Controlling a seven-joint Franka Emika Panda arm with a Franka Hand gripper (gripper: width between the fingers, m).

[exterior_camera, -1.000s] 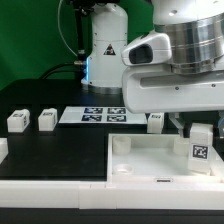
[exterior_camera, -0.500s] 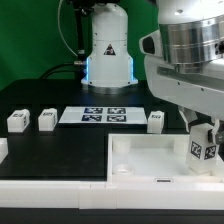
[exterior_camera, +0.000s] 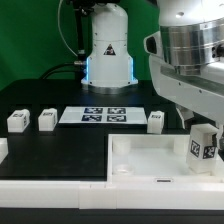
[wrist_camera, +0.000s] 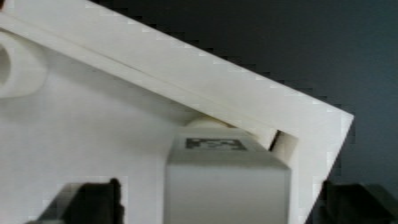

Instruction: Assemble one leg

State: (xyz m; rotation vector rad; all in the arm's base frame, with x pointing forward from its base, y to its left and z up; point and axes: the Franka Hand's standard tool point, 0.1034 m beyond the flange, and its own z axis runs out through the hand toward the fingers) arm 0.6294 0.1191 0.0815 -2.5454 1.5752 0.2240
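Note:
A leg, a small white block with a marker tag facing the camera, stands turned at the corner of the large white panel on the exterior view's right. My gripper hangs straight over it with a finger on each side. In the wrist view the leg sits between the two dark fingers, and a light strip shows on each side of it, so the jaws stand open around it. Three more legs stand in a row on the black table.
The marker board lies behind the row of legs. The robot's base stands at the back. A white part shows at the exterior view's left edge. The panel's raised rim runs just beyond the leg.
The hand has turned. The leg at the panel corner has turned and stayed in place.

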